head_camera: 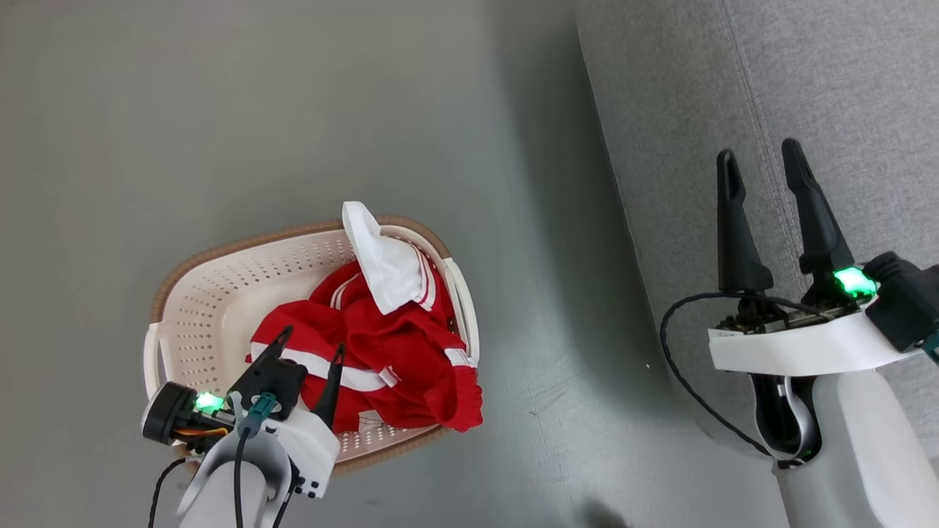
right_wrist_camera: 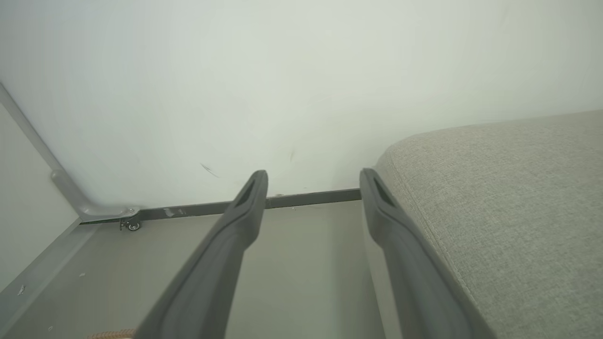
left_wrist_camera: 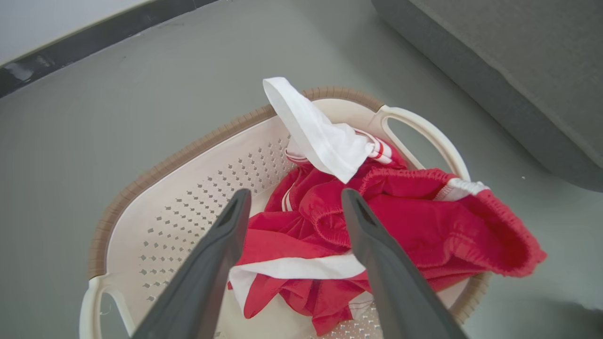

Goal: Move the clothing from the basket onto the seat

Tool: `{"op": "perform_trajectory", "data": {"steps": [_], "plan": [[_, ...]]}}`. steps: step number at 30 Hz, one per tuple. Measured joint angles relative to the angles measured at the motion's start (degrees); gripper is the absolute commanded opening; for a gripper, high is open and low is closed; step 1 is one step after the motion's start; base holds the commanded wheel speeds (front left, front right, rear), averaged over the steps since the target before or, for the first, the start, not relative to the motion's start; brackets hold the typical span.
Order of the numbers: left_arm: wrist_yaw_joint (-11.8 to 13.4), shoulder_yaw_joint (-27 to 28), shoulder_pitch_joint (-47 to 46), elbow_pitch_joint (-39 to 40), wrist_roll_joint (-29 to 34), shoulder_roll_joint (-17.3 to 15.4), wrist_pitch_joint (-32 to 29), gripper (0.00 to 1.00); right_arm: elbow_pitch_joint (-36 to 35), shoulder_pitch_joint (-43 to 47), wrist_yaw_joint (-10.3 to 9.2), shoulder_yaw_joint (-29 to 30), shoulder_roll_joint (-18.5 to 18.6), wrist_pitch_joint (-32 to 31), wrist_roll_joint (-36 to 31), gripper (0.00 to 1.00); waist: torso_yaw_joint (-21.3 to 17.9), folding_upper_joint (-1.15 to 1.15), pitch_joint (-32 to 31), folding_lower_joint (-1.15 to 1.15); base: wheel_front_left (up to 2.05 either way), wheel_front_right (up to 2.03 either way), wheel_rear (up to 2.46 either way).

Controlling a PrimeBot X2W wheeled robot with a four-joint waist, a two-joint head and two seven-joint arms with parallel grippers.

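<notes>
The clothing (head_camera: 389, 352), bright red with white stripes and a white panel, lies heaped in the cream basket (head_camera: 220, 293) on the floor, one red elastic edge drooping over the near right rim. In the left wrist view the clothing (left_wrist_camera: 377, 226) fills the basket's (left_wrist_camera: 188, 188) right half. My left gripper (head_camera: 312, 345) hovers open just above the red pile, its tips (left_wrist_camera: 294, 195) spread with nothing between them. My right gripper (head_camera: 763, 158) is open and empty above the grey seat (head_camera: 733, 88); in the right wrist view the right gripper (right_wrist_camera: 313, 176) points along the seat's (right_wrist_camera: 509, 202) edge toward a wall.
The grey floor (head_camera: 220, 110) surrounds the basket. A gap of floor separates the basket from the seat at the right. A white wall (right_wrist_camera: 282, 94) with a dark baseboard and a small caster lies beyond the seat.
</notes>
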State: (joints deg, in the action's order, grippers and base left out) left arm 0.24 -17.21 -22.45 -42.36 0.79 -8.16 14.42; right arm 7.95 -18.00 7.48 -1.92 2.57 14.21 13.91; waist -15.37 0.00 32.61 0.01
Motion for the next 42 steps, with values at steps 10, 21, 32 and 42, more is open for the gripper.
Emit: {"op": "perform_trajectory", "data": {"steps": [10,21,32,42], "plan": [[-0.9,0.0,-3.2,-2.7,0.0,-0.2,0.0,1.00,-2.3,-3.5,0.00,-1.3,0.0,0.3,0.6,1.00,-1.2,0.00,3.6,0.00,0.00,0.00,0.00],[-2.5,-0.7,-6.7,-6.5,0.1,-0.4,-1.6,1.00,-4.1,-5.3,0.00,-2.2,0.0,0.3,0.7,1.00,-2.1,0.00,7.3,0.00,0.00,0.00,0.00],[-3.4,-1.5,-10.3,-9.9,1.4,-0.9,-3.0,1.00,-5.0,-7.3,0.00,-2.2,0.0,0.3,1.9,1.00,-3.1,0.00,10.9,0.00,0.00,0.00,0.00],[-3.6,-2.0,-12.8,-12.7,2.0,-2.5,-4.7,1.00,-5.7,-9.2,0.00,-1.4,0.0,0.4,3.4,1.00,-4.2,0.00,13.6,0.00,0.00,0.00,0.00]]}}
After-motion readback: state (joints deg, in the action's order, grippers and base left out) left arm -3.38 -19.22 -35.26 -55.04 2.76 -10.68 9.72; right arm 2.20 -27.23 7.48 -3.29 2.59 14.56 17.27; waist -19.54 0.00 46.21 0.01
